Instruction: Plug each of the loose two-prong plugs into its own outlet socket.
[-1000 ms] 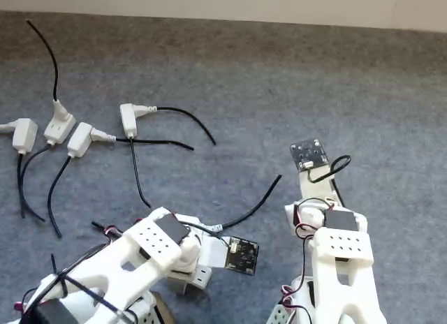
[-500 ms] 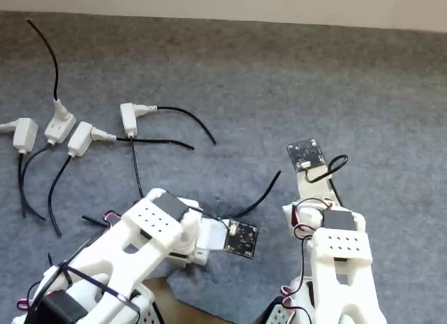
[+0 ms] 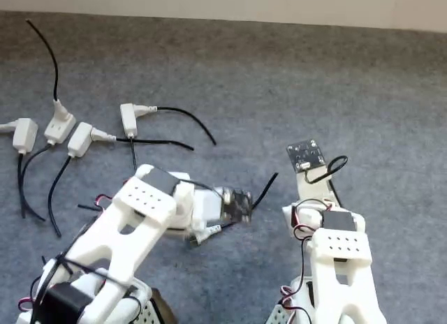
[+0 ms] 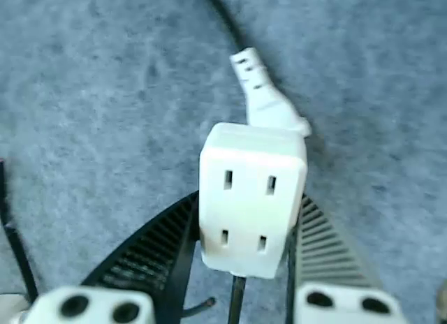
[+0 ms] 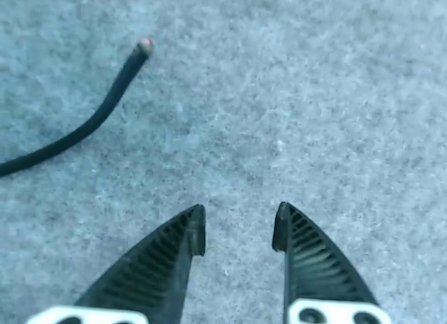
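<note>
- The left gripper (image 4: 248,223) pinches a white socket block (image 4: 253,191), one ribbed black finger on each side of it; the block's face, with two pairs of slots, is turned toward the wrist camera.
- A white plug (image 4: 265,100) with a ridged neck lies against the far end of that block; a black cord (image 4: 222,13) runs on from it over the grey mat (image 3: 279,79); whether the plug is seated in the block or only touching it cannot be told.
- From above, the left arm (image 3: 143,212) stretches from the near left corner of the table toward the middle of its near half; the held block sits under its wrist there, between the two arms.
- The right gripper (image 5: 239,223) is spread, with nothing between its fingers; it hangs over bare mat, and a cut cord end (image 5: 143,46) lies on the mat a little ahead of it, apart from both fingers.
- The right arm (image 3: 339,251) stands at the near edge, right of the middle.
- Four more white pieces lie in a loose row near the left edge, in the far half of the table: the leftmost block (image 3: 24,133), the second block (image 3: 59,125), the third block (image 3: 80,139) and the fourth block (image 3: 129,119); black cords trail from them across the mat; the third and fourth each have a smaller white piece at one end, but whether those are seated plugs is too small to tell.
</note>
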You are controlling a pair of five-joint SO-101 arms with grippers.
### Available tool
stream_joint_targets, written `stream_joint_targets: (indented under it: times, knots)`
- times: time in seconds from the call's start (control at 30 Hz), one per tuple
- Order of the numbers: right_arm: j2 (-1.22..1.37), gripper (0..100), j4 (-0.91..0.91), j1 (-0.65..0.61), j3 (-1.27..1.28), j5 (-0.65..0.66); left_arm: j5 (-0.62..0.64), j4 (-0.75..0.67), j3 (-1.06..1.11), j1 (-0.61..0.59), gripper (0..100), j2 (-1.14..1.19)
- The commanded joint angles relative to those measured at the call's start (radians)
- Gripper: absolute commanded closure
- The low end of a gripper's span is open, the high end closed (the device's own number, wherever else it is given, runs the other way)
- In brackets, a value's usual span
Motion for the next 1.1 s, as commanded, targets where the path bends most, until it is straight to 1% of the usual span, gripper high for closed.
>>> stream_joint_targets:
  times: [0.0, 0.13, 0.2, 0.27, 0.33, 0.4, 0.47, 0.53, 0.63, 0.67, 0.7, 0.77, 0.87, 0.9, 0.97, 1.03, 1.07]
  knots:
    - [-0.012, 83.2, -0.01, -0.035, 0.005, -0.011, -0.037, -0.13, -0.081, -0.117, 86, 0.131]
    - [-0.012, 83.2, -0.01, -0.068, 0.008, -0.011, -0.041, -0.077, -0.188, -0.131, 86, 0.285]
    - [-0.012, 83.2, -0.012, -0.068, 0.008, -0.011, -0.041, -0.068, -0.214, -0.13, 84, 0.344]
    - [-0.012, 83.2, -0.012, -0.068, 0.008, -0.011, -0.037, -0.068, -0.22, -0.13, 76, 0.384]
    - [-0.01, 83.2, -0.012, -0.068, 0.008, -0.011, -0.035, -0.066, -0.22, -0.13, 65, 0.395]
    - [-0.01, 83.2, -0.012, -0.07, 0.008, -0.011, -0.035, -0.052, -0.223, -0.131, 57, 0.384]
    - [-0.01, 83.2, -0.012, -0.07, 0.008, -0.005, -0.038, -0.021, -0.225, -0.131, 53, 0.354]
    - [-0.008, 83.2, -0.012, -0.07, 0.008, 0.021, -0.035, 0.003, -0.249, -0.139, 53, 0.3]
    - [-0.005, 83.2, -0.01, -0.07, 0.008, 0.026, -0.032, 0.095, -0.343, -0.18, 53, 0.191]
    - [-0.007, 83.2, -0.01, -0.07, 0.008, 0.026, -0.014, 0.129, -0.386, -0.197, 53, 0.153]
    - [-0.007, 83.2, -0.01, -0.07, 0.008, 0.026, 0.035, 0.149, -0.427, -0.214, 53, 0.116]
    - [-0.008, 83.2, -0.01, -0.07, 0.005, 0.029, 0.184, 0.161, -0.522, -0.269, 53, 0.061]
    - [-0.004, 83.2, -0.01, -0.081, -0.004, 0.035, 0.488, 0.163, -0.601, -0.361, 53, 0.024]
    - [-0.004, 83.2, -0.007, -0.104, -0.015, 0.06, 0.608, 0.163, -0.601, -0.397, 53, 0.024]
    - [-0.002, 83.2, 0.059, -0.176, -0.059, 0.146, 0.852, 0.157, -0.558, -0.476, 53, 0.024]
    - [-0.002, 83.2, 0.151, -0.259, -0.136, 0.178, 1.039, 0.084, -0.461, -0.562, 53, 0.024]
    - [-0.002, 83.2, 0.193, -0.292, -0.183, 0.181, 1.1, 0.038, -0.403, -0.599, 53, 0.024]
